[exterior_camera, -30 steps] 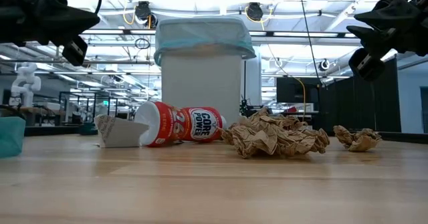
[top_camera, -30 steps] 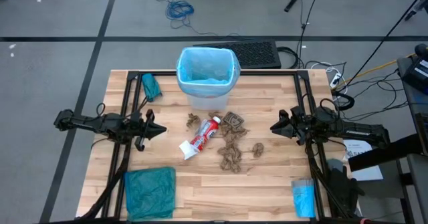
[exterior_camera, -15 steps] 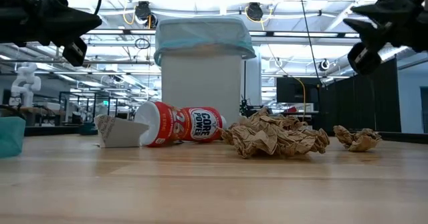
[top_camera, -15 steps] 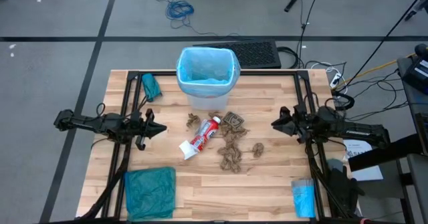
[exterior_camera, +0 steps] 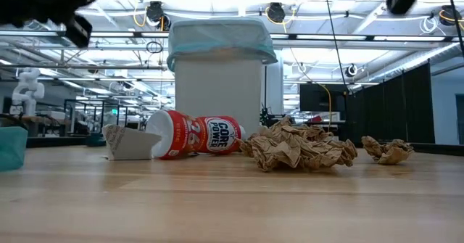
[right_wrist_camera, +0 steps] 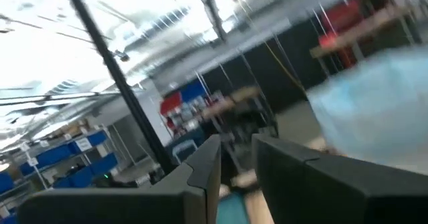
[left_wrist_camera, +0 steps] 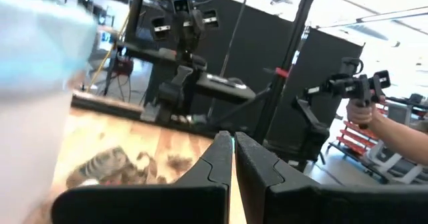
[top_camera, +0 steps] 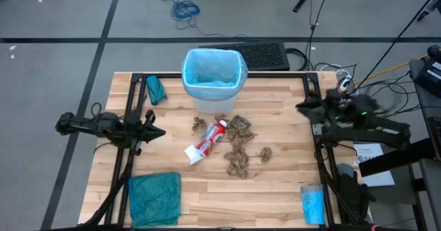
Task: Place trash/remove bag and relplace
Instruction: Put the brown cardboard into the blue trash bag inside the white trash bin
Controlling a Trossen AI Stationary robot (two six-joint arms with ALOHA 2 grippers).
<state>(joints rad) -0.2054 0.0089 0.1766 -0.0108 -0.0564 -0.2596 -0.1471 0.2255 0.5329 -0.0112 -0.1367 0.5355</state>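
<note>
Surface [top_camera: 275,189] of pale wood fills the frame's middle. The bag [top_camera: 213,71] lines the white bin at upper centre; thin, crinkly, surely light, best pinched at its rim. The trash [top_camera: 238,145] lies centre: soft paper scraps, a slippery tube. Left pincer [top_camera: 160,132] is together at centre left; right pincer [top_camera: 300,107], centre right, stands slightly apart, empty.
</note>
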